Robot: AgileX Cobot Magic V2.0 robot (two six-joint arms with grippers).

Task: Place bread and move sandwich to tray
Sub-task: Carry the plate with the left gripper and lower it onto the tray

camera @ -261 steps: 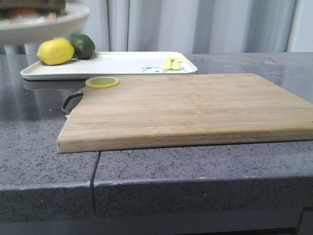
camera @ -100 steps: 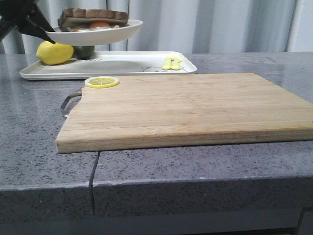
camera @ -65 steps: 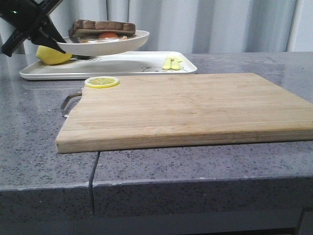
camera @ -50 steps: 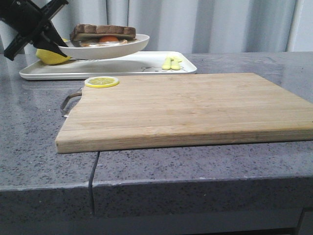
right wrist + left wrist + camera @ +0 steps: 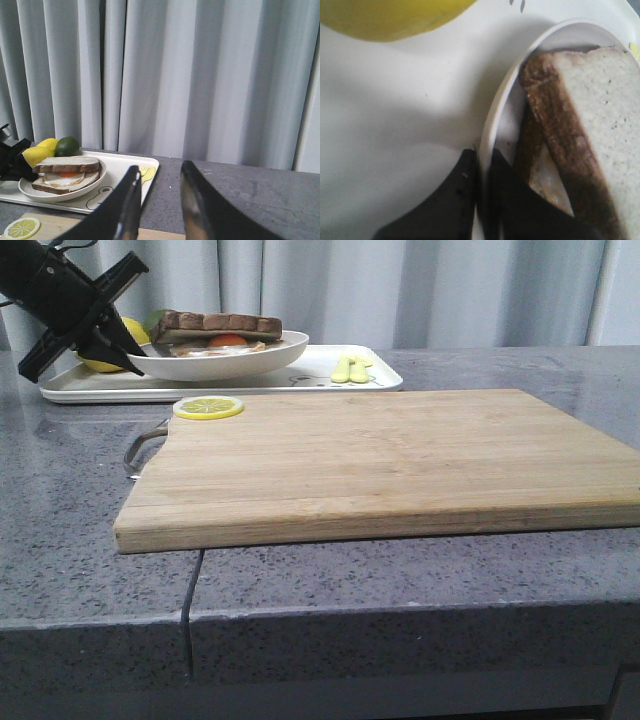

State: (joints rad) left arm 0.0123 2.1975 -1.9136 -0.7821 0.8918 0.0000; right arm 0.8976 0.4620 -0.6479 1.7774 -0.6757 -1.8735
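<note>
Sandwich (image 5: 218, 332) with bread-topped fried egg, in round white dish (image 5: 225, 356) pinched by left gripper (image 5: 482, 175), has been lowered nearly onto flat white tray (image 5: 330, 380); release judged next.

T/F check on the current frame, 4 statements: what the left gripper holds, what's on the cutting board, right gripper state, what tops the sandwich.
1. The left gripper is shut on the rim of the dish. True.
2. The sandwich sits on the cutting board. False: it is in the dish, over the tray; only a lemon slice lies on the board.
3. The right gripper is open and empty. True.
4. The egg is uncovered. False: bread tops it.
</note>
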